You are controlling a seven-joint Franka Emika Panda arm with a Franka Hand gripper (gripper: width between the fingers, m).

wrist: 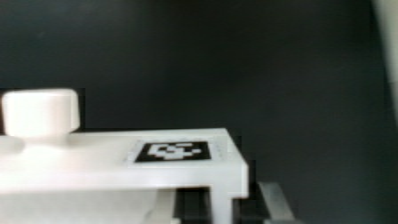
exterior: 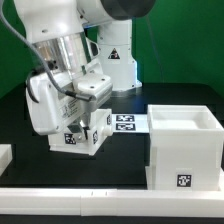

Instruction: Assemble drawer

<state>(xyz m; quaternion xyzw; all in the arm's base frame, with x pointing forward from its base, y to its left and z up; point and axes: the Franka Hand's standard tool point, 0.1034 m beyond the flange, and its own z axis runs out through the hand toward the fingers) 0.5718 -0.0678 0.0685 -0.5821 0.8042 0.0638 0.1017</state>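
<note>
A small white drawer tray (exterior: 72,128) with black-and-white tags hangs tilted in my gripper (exterior: 86,102) at the exterior view's left. In the wrist view the tray's top face (wrist: 107,165) carries a tag, and its round knob (wrist: 39,111) stands up from it. The dark fingers (wrist: 205,207) sit on either side of the tray's wall, with my gripper (wrist: 235,206) shut on it. The large hollow white casing (exterior: 186,148) stands at the exterior view's right, open side up, apart from the tray. The second tray is partly visible at the left edge (exterior: 5,154).
The marker board (exterior: 126,122) lies flat on the black table between the held tray and the casing. A long white rail (exterior: 110,196) runs along the front edge. The robot's white base (exterior: 112,55) stands behind.
</note>
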